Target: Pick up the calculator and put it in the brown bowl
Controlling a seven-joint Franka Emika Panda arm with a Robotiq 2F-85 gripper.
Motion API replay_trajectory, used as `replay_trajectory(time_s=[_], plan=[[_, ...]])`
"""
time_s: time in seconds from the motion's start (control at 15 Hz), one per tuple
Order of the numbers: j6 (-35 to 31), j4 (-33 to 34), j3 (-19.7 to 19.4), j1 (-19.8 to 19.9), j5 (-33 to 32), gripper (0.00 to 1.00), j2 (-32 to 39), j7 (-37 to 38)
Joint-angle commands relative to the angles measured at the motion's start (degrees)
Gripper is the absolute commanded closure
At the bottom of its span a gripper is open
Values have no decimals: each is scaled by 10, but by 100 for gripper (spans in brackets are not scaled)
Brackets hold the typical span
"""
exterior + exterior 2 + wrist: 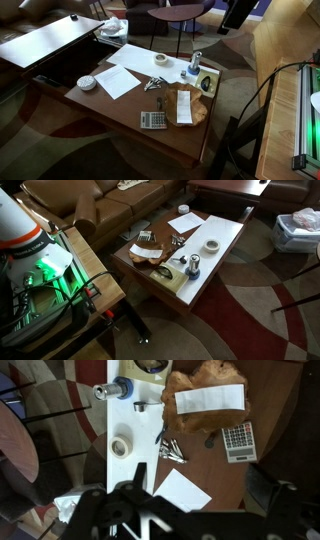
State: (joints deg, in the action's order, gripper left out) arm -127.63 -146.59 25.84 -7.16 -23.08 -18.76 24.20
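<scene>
Gripper: dark and blurred, spread wide open, well apart from bowl | calculator: lying flat, just beside bowl | paper slip: lying across bowl

Down at six o'clock in the wrist view, the gripper shows black and blocky, with pale edges on its linkages. In an exterior view, up at ten o'clock, the arm is smooth, rounded and white.

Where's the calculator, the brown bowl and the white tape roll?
calculator (pixel 238 442): wrist view, on its keys.
brown bowl (pixel 215 373): wrist view, on its bare brown upper edge.
white tape roll (pixel 114 447): wrist view, on the ring's side.
</scene>
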Motion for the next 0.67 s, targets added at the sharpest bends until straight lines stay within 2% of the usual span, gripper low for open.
replay_trajectory(time_s=[0.0,0.07,0.2,0.27,0.4,0.6], plan=[[84,51,64,-2,-97,0,128,127],[112,62,96,11,-116,0,156,156],[182,86,128,4,-129,0,219,195],[181,96,86,-47,-106,0,253,172],[182,133,61,-70,-84,0,316,157],[190,203,-2,-114,-59,0,408,147]])
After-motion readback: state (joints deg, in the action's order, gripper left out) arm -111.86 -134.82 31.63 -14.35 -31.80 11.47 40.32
